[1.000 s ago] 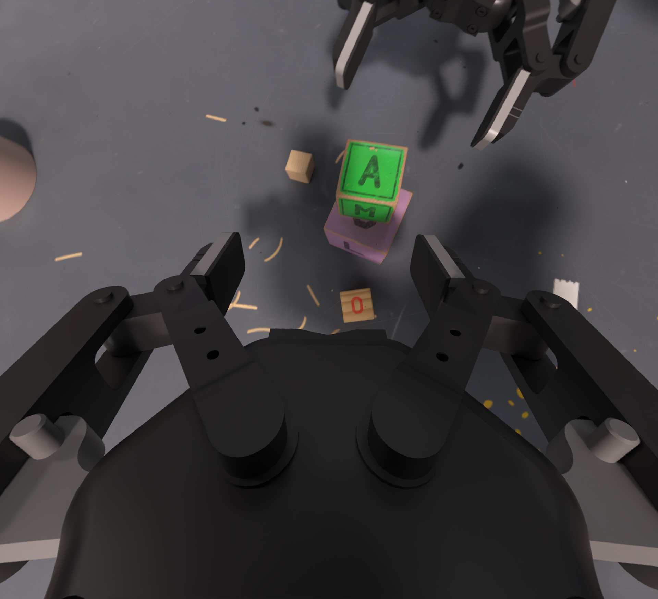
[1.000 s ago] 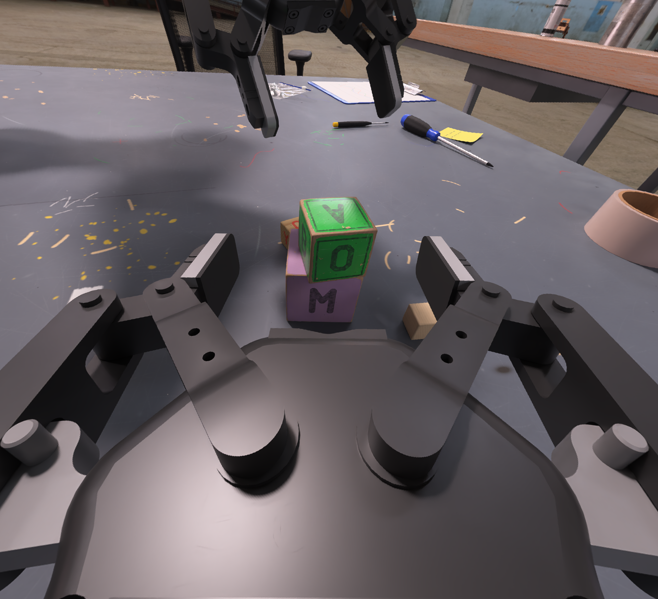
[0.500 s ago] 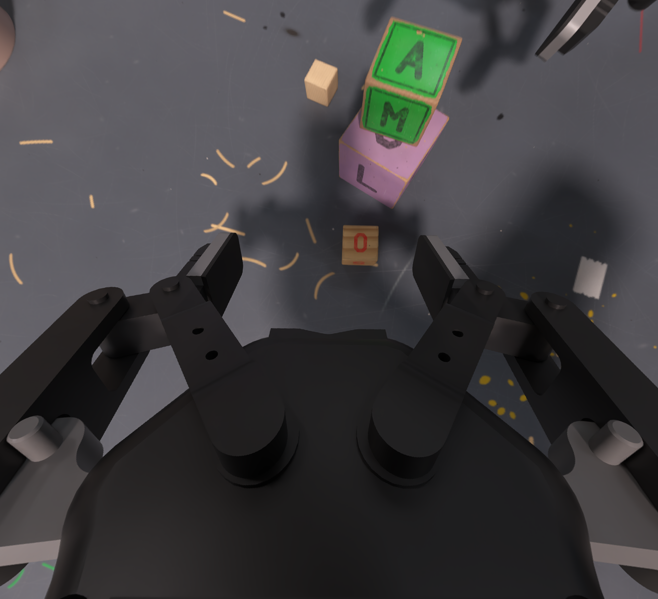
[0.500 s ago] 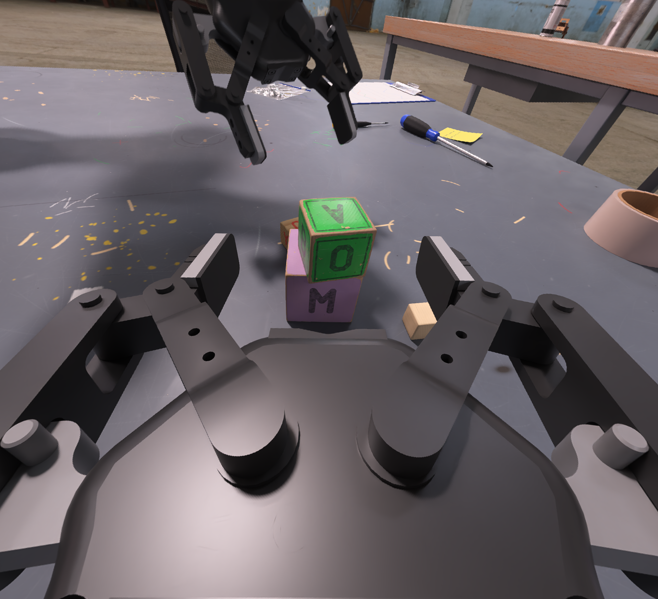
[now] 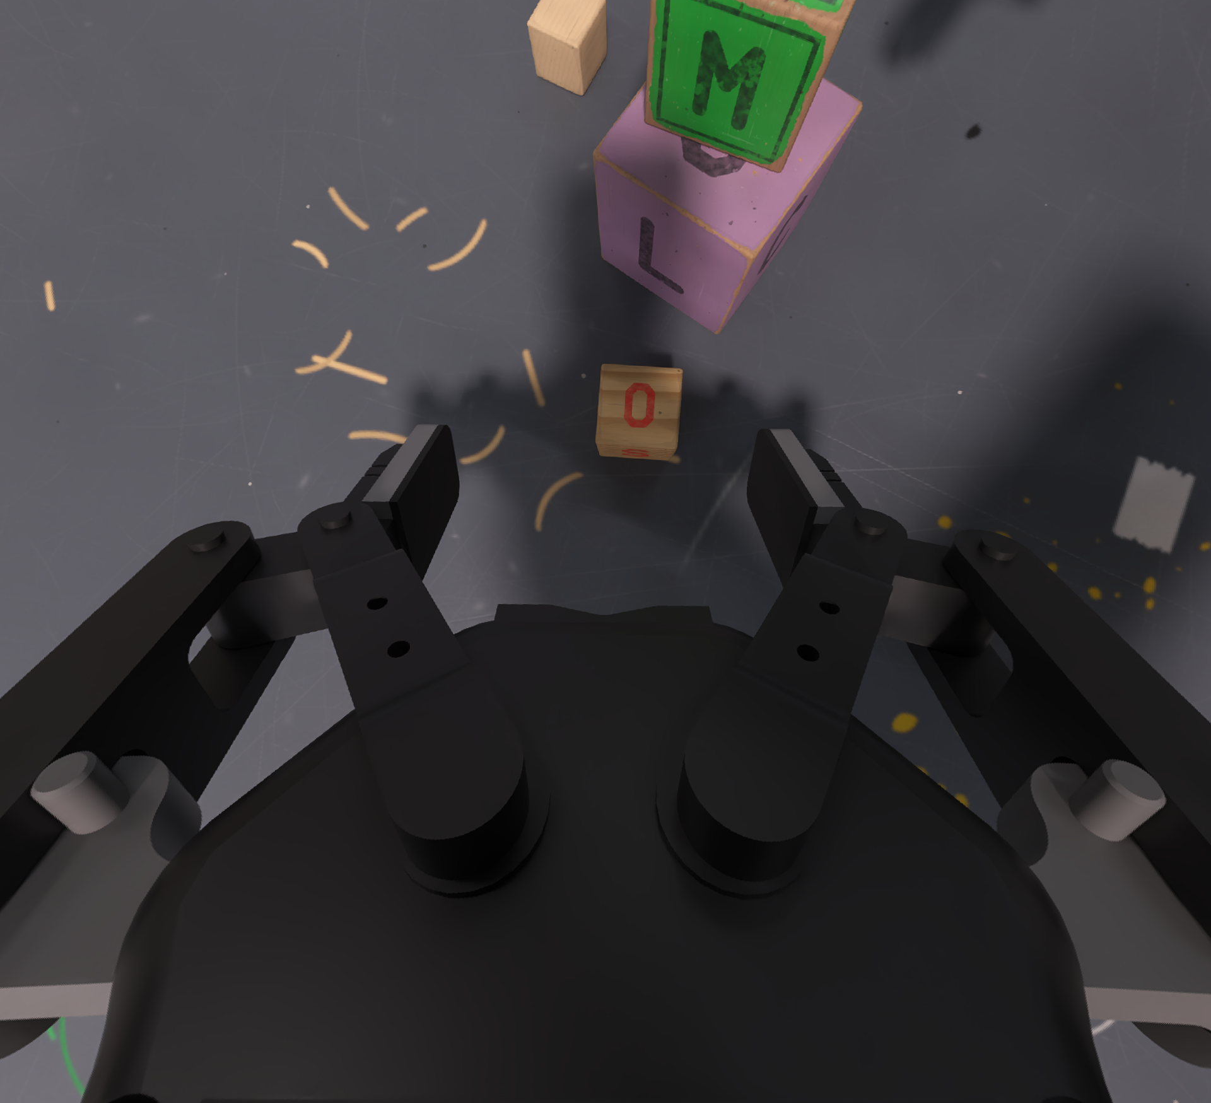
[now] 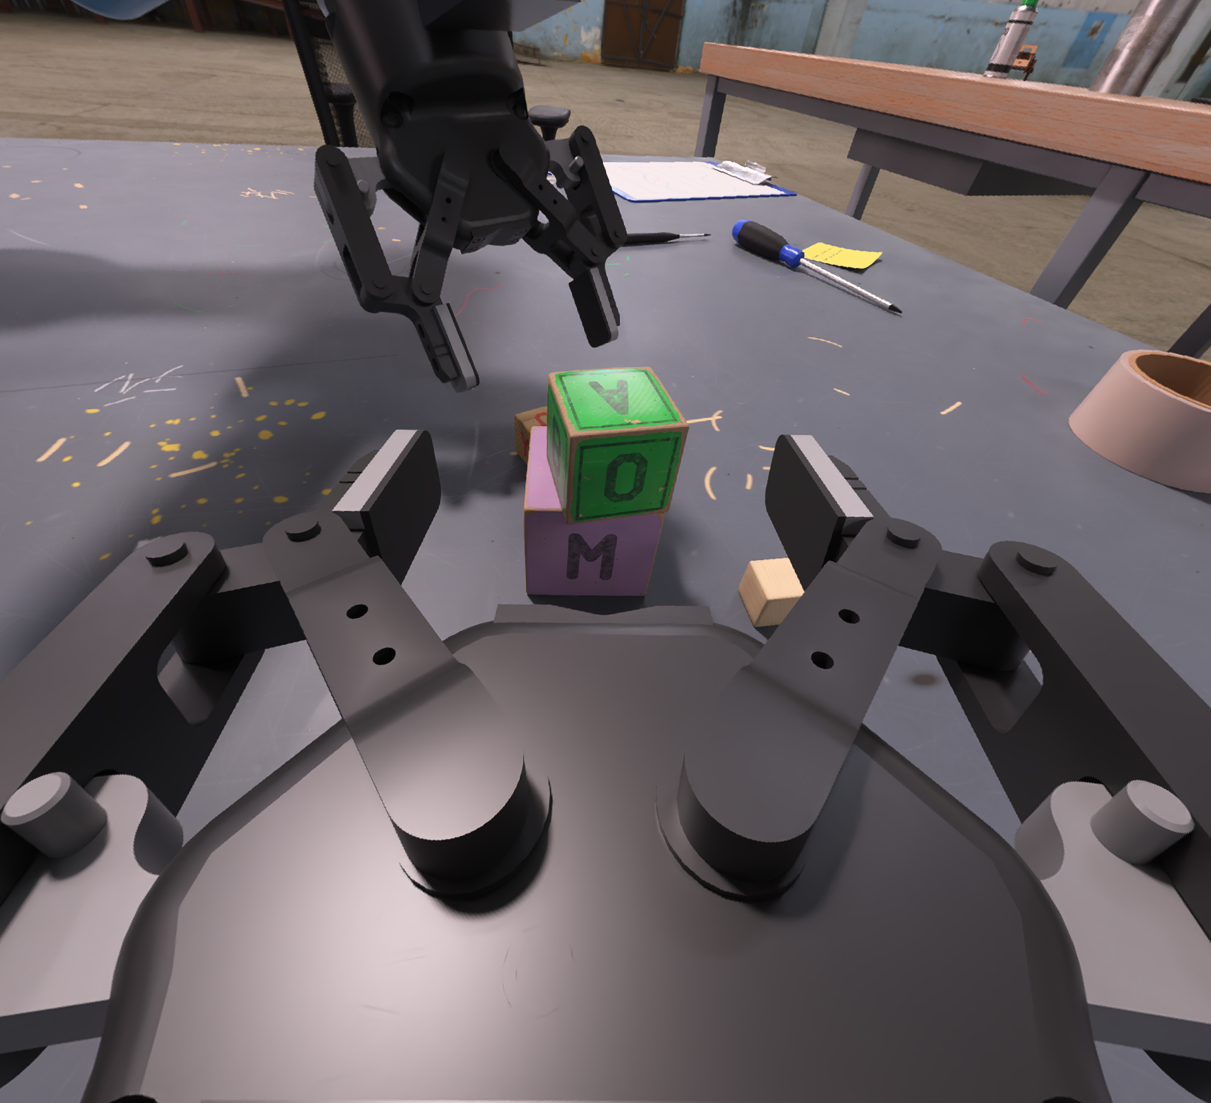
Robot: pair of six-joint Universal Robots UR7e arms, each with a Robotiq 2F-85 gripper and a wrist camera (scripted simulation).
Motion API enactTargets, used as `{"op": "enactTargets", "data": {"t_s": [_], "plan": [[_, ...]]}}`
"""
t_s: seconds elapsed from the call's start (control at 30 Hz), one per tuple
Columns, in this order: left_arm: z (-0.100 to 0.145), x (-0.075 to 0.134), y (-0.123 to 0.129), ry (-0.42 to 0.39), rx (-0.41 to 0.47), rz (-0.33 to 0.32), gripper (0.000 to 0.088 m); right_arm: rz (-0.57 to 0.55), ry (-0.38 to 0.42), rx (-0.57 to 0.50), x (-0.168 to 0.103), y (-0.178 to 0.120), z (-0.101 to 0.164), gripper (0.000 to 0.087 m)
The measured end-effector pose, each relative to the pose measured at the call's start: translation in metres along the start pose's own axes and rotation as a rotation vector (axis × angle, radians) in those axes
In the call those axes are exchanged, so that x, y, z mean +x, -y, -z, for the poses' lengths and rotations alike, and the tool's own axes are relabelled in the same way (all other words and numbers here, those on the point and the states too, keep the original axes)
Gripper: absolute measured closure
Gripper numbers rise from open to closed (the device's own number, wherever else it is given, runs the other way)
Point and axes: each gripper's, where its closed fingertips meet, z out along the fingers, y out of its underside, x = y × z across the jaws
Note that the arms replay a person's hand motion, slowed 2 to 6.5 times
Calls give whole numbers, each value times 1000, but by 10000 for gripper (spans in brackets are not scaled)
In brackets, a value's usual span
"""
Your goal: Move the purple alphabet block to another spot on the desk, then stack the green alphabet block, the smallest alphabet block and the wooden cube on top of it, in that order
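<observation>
The green alphabet block (image 5: 737, 62) sits askew on the purple alphabet block (image 5: 681, 246) on the grey desk; both also show in the right wrist view, green (image 6: 619, 442) on purple (image 6: 590, 557). The smallest alphabet block (image 5: 639, 411), wooden with a red letter, lies just ahead of my left gripper (image 5: 603, 469), which is open, empty and above it. It is mostly hidden behind the stack in the right wrist view (image 6: 527, 426). The plain wooden cube (image 5: 569, 33) stands beside the stack (image 6: 770, 590). My right gripper (image 6: 603, 482) is open and empty, near the stack.
In the right wrist view, a tape roll (image 6: 1153, 416) sits at the right edge. A blue-handled screwdriver (image 6: 806, 262), a yellow note (image 6: 842, 254), a small black screwdriver and a clipboard (image 6: 688, 180) lie at the back. A wooden bench (image 6: 983, 102) stands beyond the desk.
My left gripper has pulled back from over the stack and come down toward the smallest block, staying open. The right gripper has not moved.
</observation>
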Motion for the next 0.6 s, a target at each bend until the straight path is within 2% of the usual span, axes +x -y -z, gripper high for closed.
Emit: {"op": "enactTargets", "data": {"t_s": [0.2,0.6], "plan": [[-6,0,-1,5,-3,-8,141,-1,1,0,0,0,0,20],[-18,4,-1,-39,5,-10,246,-1,1,0,0,0,0,20]]}}
